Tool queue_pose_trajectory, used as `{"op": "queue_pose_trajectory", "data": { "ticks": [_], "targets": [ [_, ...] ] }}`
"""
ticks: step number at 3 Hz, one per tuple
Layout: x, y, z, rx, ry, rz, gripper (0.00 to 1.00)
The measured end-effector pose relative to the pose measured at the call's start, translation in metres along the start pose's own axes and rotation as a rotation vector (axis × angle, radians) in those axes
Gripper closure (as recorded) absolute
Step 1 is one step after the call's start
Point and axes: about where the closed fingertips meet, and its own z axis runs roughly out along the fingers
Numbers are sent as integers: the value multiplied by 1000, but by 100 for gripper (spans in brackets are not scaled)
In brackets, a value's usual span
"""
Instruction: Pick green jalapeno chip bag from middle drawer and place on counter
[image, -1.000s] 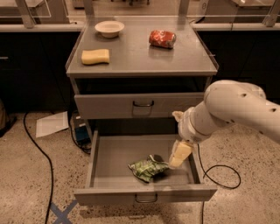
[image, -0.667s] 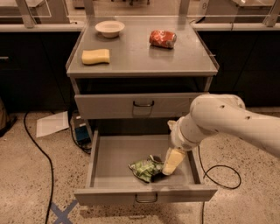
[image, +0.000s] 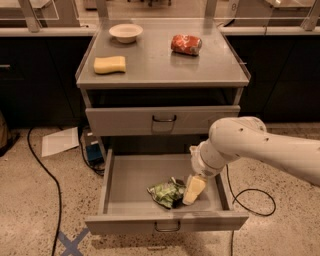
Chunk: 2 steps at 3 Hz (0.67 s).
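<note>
The green jalapeno chip bag (image: 164, 192) lies crumpled on the floor of the pulled-out middle drawer (image: 131, 176), near its middle. My gripper (image: 193, 190) hangs down from the white arm (image: 250, 147) inside the drawer. It sits right beside the bag's right edge, touching or nearly touching it. The counter (image: 155, 65) is the grey cabinet top above.
On the counter are a yellow sponge (image: 110, 64), a white bowl (image: 125, 32) and a shiny red can (image: 186, 44). A shut drawer (image: 162, 120) sits above the open one. Cables (image: 45, 170), a paper sheet (image: 60, 141) and a blue object (image: 94, 151) lie on the floor to the left.
My arm has swung down and to the left, bringing the gripper deeper into the drawer and up against the bag. The bag has not visibly moved.
</note>
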Motion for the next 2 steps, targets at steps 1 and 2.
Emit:
{"op": "queue_pose_trajectory", "data": {
  "ticks": [1, 2],
  "targets": [
    [-7, -3, 22, -4, -37, -10, 0],
    [-16, -17, 49, -14, -77, -39, 0]
  ]
}}
